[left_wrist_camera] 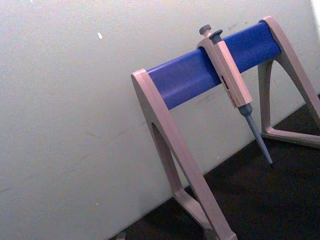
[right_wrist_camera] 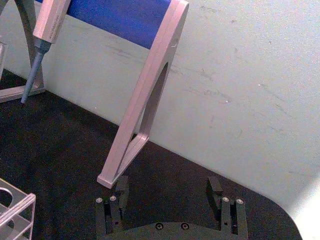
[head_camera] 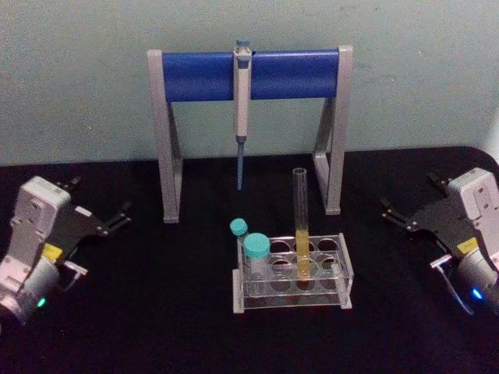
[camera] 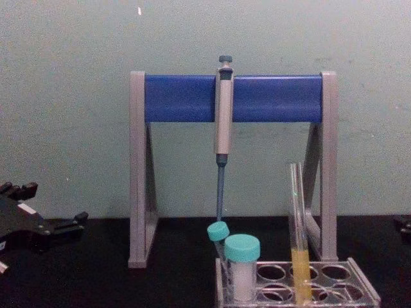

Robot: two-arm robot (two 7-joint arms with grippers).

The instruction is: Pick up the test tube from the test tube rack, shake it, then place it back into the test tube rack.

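Setup: test tube point(head_camera: 299, 222) stands roughly upright in a hole near the middle of the test tube rack point(head_camera: 344, 274), yellow liquid in its lower part, top open. The rack sits mid-bench, towards the front edge, just ahead of the stand point(head_camera: 203, 75) that carries the pipette point(head_camera: 242, 101). A teal-capped vial point(head_camera: 256, 251) sits in the rack just beside the tube, on its left.

Left gripper point(head_camera: 100, 196): near the left edge of the bench point(head_camera: 156, 312), well apart from the rack, fingers seemingly spread and empty (head view is poor here). Right gripper point(head_camera: 409, 193): near the right edge, fingers wide apart, nothing between them.

Status: pick-up not yet begun.

Risks, as judged:
- No cap, so a hard or tilted shake could throw liquid out.
- Smooth glass may slip in a light grip, or crack in a heavy one.
- An approach from the left may knock the vial.
- Lifting high and rearward may strike the pipette tip.
- An off-centre return could catch the hole's rim and tip the rack.
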